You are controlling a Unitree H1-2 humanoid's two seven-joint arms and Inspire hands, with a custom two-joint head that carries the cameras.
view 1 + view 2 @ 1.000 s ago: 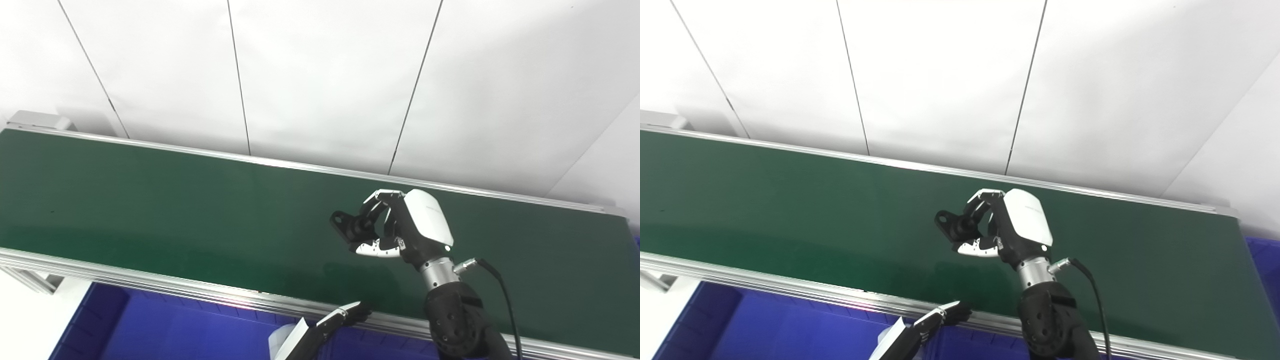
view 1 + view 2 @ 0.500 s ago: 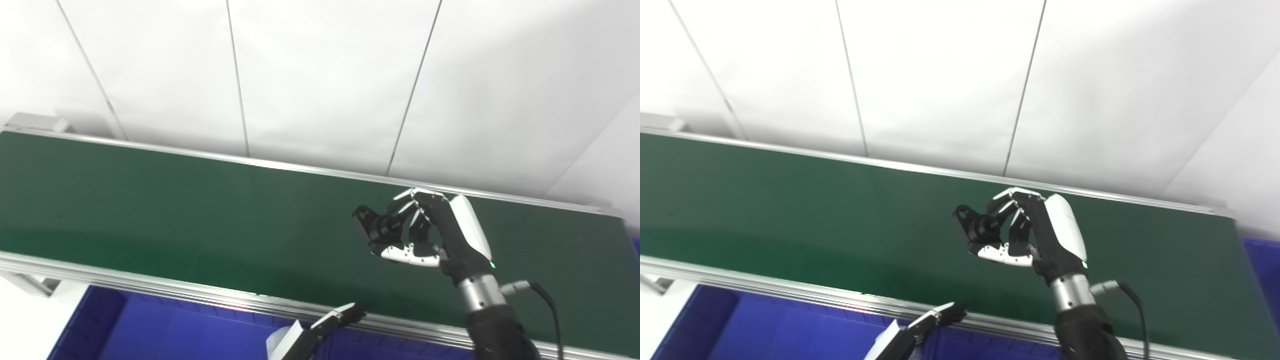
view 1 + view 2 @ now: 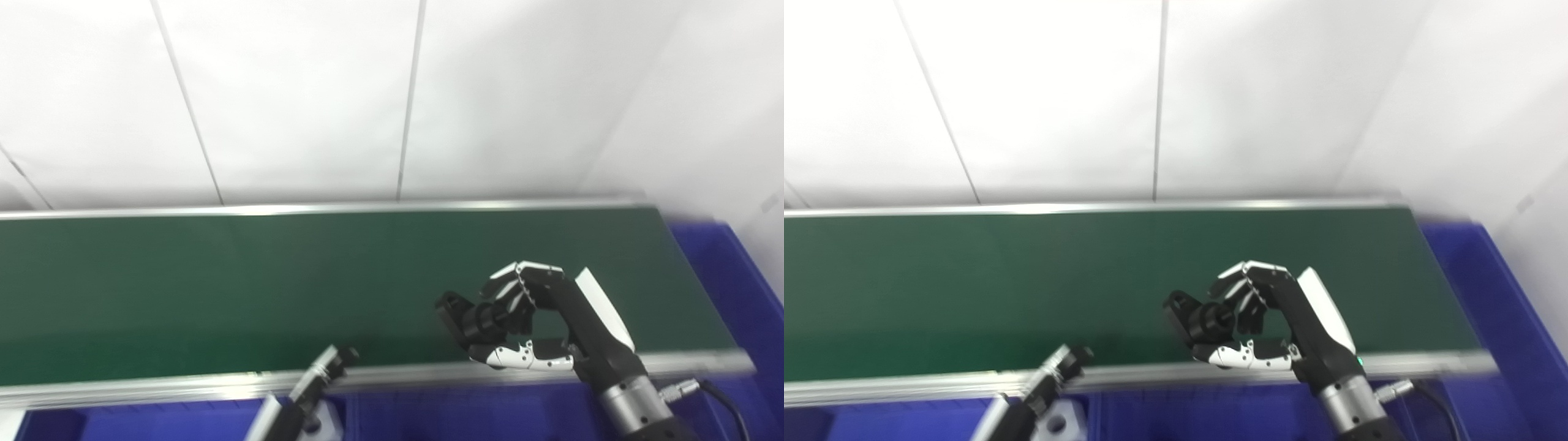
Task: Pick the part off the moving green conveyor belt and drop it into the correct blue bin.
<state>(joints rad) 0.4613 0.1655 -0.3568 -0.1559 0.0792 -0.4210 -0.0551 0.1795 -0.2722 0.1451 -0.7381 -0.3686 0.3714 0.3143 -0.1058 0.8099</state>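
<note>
— How far along was it?

— The pick looked done. The right hand (image 3: 539, 324) was pinching the black part (image 3: 468, 318) between its fingers (image 3: 520, 282) and thumb, holding it clear of the green conveyor belt (image 3: 245, 275), above the belt's near rail.

— And the drop?

— Not yet made. The part was in the hand, not in any bin. One blue bin (image 3: 729, 275) sat just past the belt's right end, and more blue bin (image 3: 429, 416) showed below the belt's near rail (which one counted as correct, I couldn't tell).

— The other hand?

— The left hand (image 3: 1053, 373) reached up to the belt's near rail, mostly cut off by the frame; whether it was spread or closed, I couldn't tell. The belt itself carried nothing else in view.
</note>
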